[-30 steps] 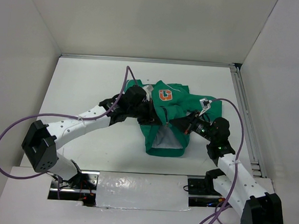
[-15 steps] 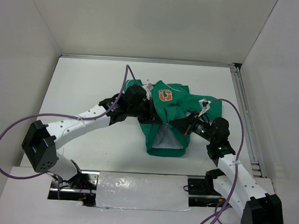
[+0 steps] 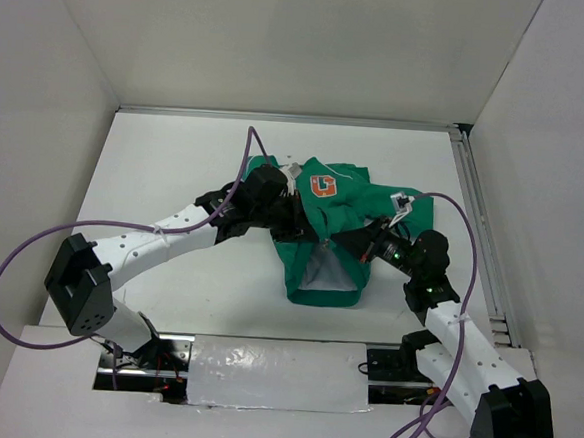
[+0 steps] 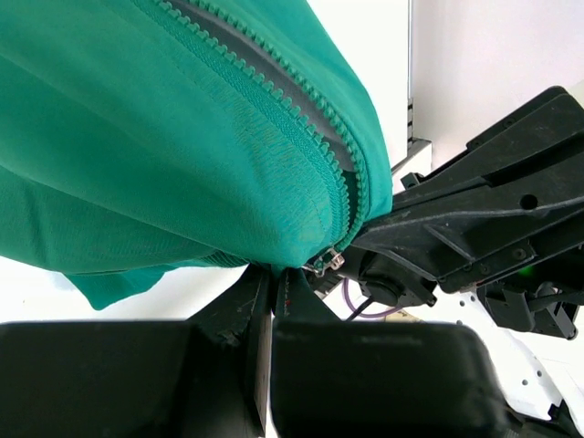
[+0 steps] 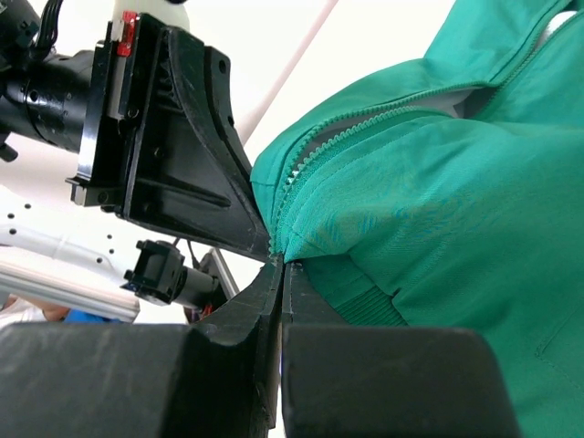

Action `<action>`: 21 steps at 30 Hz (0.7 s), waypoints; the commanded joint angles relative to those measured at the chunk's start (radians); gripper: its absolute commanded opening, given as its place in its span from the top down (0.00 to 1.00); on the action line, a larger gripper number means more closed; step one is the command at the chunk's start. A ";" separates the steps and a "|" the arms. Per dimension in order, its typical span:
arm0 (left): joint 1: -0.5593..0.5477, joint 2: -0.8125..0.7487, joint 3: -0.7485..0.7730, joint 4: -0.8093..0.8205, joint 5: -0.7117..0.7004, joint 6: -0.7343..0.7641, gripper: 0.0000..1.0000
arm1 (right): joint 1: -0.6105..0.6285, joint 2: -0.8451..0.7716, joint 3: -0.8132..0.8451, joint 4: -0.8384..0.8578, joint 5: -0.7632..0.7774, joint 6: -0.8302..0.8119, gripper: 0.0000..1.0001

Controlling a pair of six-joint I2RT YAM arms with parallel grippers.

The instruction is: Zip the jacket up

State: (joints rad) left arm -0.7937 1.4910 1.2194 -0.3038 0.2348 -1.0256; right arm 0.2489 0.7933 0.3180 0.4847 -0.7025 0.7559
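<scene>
The green jacket lies bunched in the middle of the table, its orange-and-white G patch facing up and white lining showing in the open front. My left gripper is shut on the jacket's fabric at its left front edge; the silver zipper slider hangs just beside the fingertips. My right gripper is shut on the jacket's hem next to the zipper teeth. Both grippers hold the cloth lifted and face each other closely.
White walls enclose the white table on three sides. A metal rail runs along the right edge. Purple cables loop off both arms. A foil-covered strip lies at the near edge between the arm bases.
Almost nothing has moved. The left arm has shifted very slightly; both grippers keep their hold on the jacket.
</scene>
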 commanded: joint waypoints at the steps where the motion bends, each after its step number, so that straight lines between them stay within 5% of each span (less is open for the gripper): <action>1: -0.007 0.002 0.031 0.052 0.034 0.005 1.00 | 0.006 -0.009 0.000 0.071 0.027 0.003 1.00; 21: -0.007 -0.043 0.029 0.048 0.009 -0.005 1.00 | 0.006 -0.054 -0.023 -0.026 0.012 -0.061 1.00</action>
State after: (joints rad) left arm -0.7937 1.4887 1.2194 -0.2909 0.2398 -1.0264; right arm 0.2489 0.7544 0.3027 0.4332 -0.6876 0.7052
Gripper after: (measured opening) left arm 0.102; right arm 0.010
